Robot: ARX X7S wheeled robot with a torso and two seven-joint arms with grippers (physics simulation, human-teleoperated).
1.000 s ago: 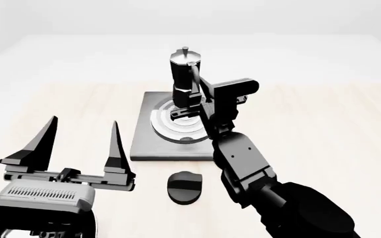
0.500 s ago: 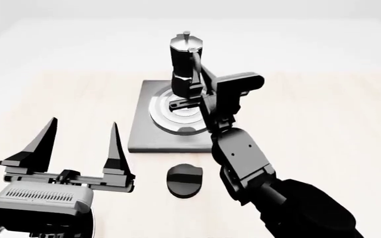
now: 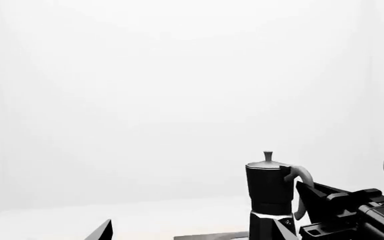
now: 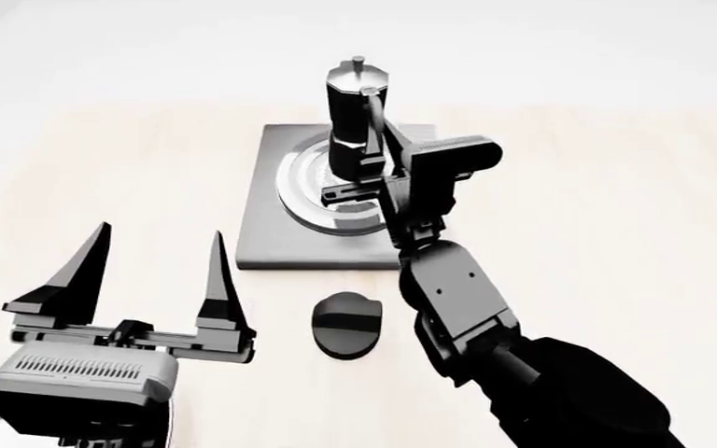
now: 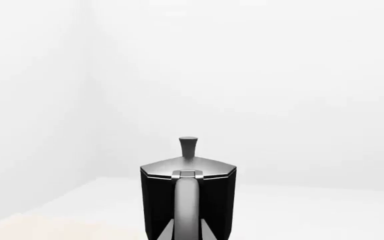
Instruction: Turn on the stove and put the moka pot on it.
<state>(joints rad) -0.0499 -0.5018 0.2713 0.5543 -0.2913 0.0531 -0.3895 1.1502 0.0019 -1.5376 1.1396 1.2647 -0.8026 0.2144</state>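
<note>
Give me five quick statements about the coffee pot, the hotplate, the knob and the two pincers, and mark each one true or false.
1. The black-and-silver faceted moka pot stands upright over the flat grey metal hotplate. True.
2. The left pincer grips the pot. False: it is open, off to the side, holding nothing.
3. The right pincer is at the pot's curved handle. True.
4. The small round black knob sits on the hotplate's rings. False: it lies on the table in front of the hotplate.
5. The pot's lid is off. False: the knobbed silver lid is on.
</note>
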